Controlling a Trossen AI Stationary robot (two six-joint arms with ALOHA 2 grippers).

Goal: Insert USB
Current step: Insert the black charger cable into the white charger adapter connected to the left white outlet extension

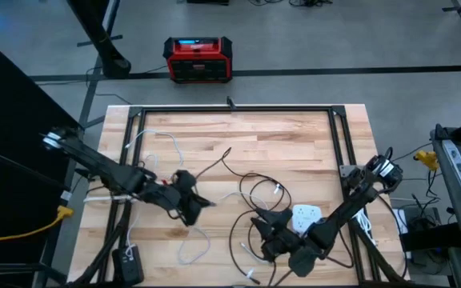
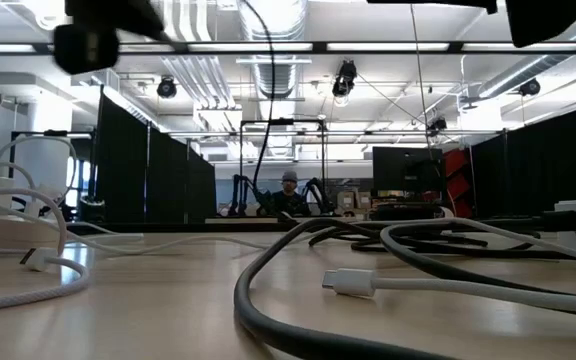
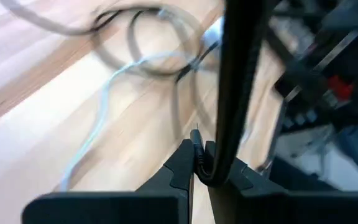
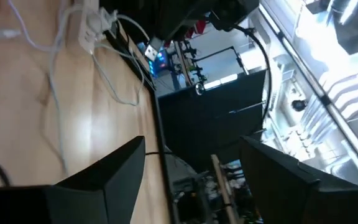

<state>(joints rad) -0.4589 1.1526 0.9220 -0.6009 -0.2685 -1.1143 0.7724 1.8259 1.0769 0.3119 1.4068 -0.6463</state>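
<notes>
My left gripper (image 1: 202, 203) hangs over the table's left half, shut on a black cable (image 3: 232, 74). My right gripper (image 1: 264, 230) stands open near the front edge, right of the middle, beside a white adapter block (image 1: 306, 216). Its wrist view shows nothing between the wide-apart fingers (image 4: 191, 143). Black cable loops (image 1: 254, 190) lie on the wood between the two arms. A white cable's plug (image 2: 348, 283) lies flat on the tabletop in the low view, next to a thick grey cable (image 2: 258, 290). My left gripper pinches the black cable between its two fingers, at their free ends (image 3: 211, 167). A short dark end (image 3: 196, 138) pokes out past the fingertips. The fingers slant down over the table. From the pinch the cable runs on away from the fingers, clear of the wood.
White cables (image 1: 189, 246) trail over the left and near parts of the table. A black frame rail (image 1: 230, 109) runs along the far edge. A red and black box (image 1: 198, 59) stands on the floor beyond it. A black block (image 1: 130, 261) lies at the near left corner.
</notes>
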